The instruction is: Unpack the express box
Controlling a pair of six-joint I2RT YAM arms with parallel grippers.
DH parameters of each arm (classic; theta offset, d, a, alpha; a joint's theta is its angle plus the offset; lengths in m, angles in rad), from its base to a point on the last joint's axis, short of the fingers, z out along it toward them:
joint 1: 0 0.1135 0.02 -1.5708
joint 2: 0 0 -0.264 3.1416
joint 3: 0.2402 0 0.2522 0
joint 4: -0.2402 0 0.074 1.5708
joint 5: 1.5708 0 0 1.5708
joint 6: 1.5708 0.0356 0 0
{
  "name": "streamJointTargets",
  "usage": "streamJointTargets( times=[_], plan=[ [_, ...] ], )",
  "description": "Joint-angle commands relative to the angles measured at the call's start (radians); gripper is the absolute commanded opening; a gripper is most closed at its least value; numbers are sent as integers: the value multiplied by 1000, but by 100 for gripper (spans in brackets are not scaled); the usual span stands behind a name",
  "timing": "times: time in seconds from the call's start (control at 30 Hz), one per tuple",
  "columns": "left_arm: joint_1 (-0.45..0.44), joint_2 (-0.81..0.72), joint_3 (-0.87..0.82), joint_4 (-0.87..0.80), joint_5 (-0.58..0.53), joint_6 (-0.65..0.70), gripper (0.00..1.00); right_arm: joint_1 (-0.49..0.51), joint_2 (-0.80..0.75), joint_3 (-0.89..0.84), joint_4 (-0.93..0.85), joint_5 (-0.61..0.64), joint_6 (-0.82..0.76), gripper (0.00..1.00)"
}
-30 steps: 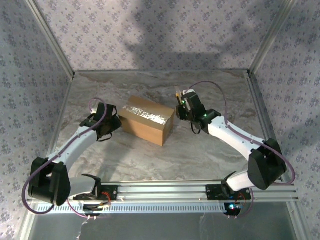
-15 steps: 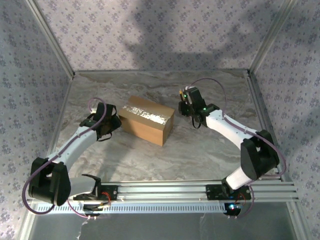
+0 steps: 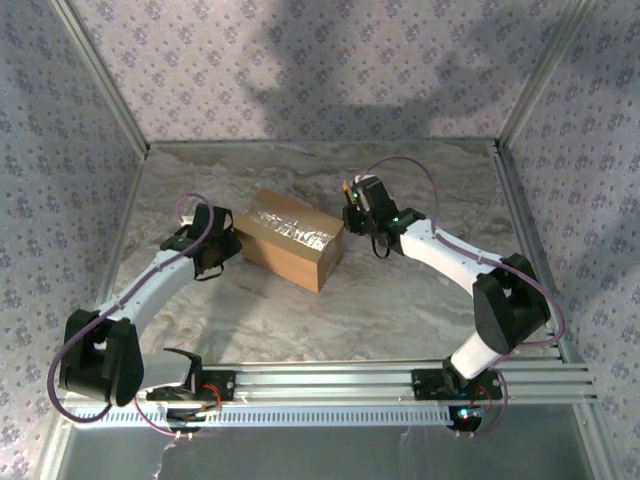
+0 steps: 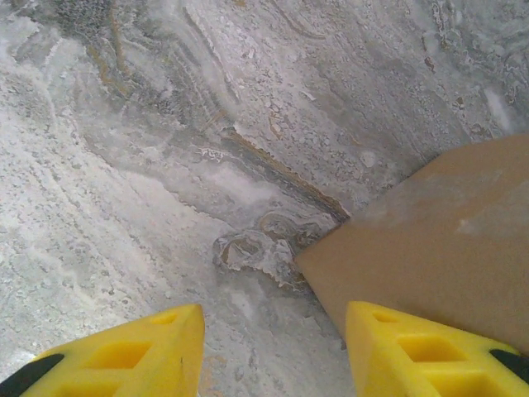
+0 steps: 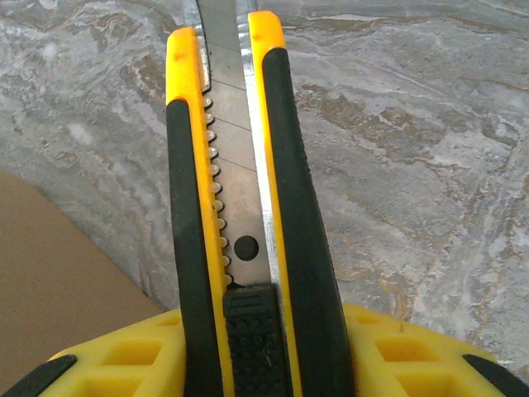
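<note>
At the middle of the marble table (image 3: 400,310), the express box (image 3: 290,243) is sitting with its flaps closed and shiny tape (image 3: 292,226) running along its top. The left gripper (image 3: 224,246) is hanging just beside the box's left end, its yellow fingers (image 4: 149,347) standing apart over bare table, a box corner just past the right one. The right gripper (image 3: 356,208) is clamping a yellow-and-black utility knife (image 5: 248,207), blade out, near the box's right end.
</note>
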Motion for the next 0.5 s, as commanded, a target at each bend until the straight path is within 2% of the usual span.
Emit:
streamJointTargets(
  times=[0.0,0.47],
  plan=[
    [-1,21,45,26,9,17,50,33,-32,-6,5,7,31,0],
    [0,15,33,55,42,10,49,115,-147,-95,-33,55,103,0]
  ],
)
